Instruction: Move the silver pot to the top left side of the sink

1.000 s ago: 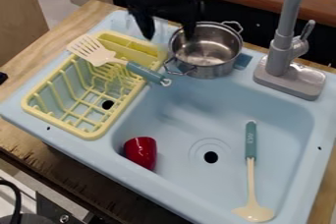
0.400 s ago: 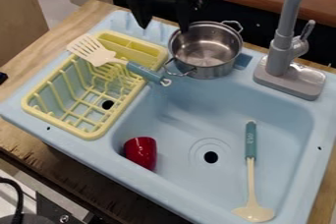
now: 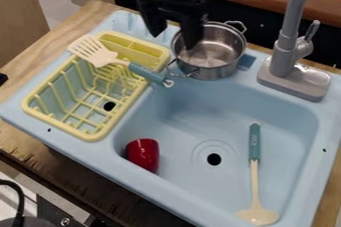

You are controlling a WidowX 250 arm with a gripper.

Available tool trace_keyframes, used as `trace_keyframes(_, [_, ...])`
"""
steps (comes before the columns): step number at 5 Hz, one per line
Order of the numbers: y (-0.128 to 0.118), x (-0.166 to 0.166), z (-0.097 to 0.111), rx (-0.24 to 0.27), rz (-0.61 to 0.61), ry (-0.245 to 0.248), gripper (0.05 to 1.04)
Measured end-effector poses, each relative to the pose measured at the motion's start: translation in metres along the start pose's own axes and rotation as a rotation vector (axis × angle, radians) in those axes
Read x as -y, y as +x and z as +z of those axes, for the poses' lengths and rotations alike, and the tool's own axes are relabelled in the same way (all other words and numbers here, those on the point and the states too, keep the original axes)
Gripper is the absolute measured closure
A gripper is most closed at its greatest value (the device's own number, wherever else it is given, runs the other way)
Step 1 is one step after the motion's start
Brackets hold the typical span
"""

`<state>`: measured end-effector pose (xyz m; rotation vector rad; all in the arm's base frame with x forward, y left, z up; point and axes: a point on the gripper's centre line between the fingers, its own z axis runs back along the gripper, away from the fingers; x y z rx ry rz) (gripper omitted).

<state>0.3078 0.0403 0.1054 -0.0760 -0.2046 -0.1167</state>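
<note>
My gripper point(image 3: 174, 41) hangs open at the top of the view, its fingers spread across the left rim of the silver pot. One finger is over the pot's inside, the other outside it to the left, above the sink's back ledge. The silver pot point(image 3: 220, 66) stands upright at the back of the light blue sink point(image 3: 226, 94), its handles pointing to the upper right and lower left. I cannot tell whether a finger touches the rim.
A yellow dish rack point(image 3: 96, 134) holding a slotted spatula point(image 3: 100, 57) stands at the left, the spatula's teal handle reaching close to the pot. The grey faucet point(image 3: 285, 56) rises at the right. A red cup point(image 3: 143, 155) and a teal-handled spoon point(image 3: 254, 144) lie in the basin.
Since the last earlier frame, the gripper has come down, with its right finger now lower over the pot's inside. The pot looks unmoved.
</note>
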Motion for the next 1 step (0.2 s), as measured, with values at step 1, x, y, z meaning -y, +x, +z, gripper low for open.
trace_keyframes(1, [-0.0073, -0.0018, 0.0015, -0.037, -0.042, -0.011, 0.085])
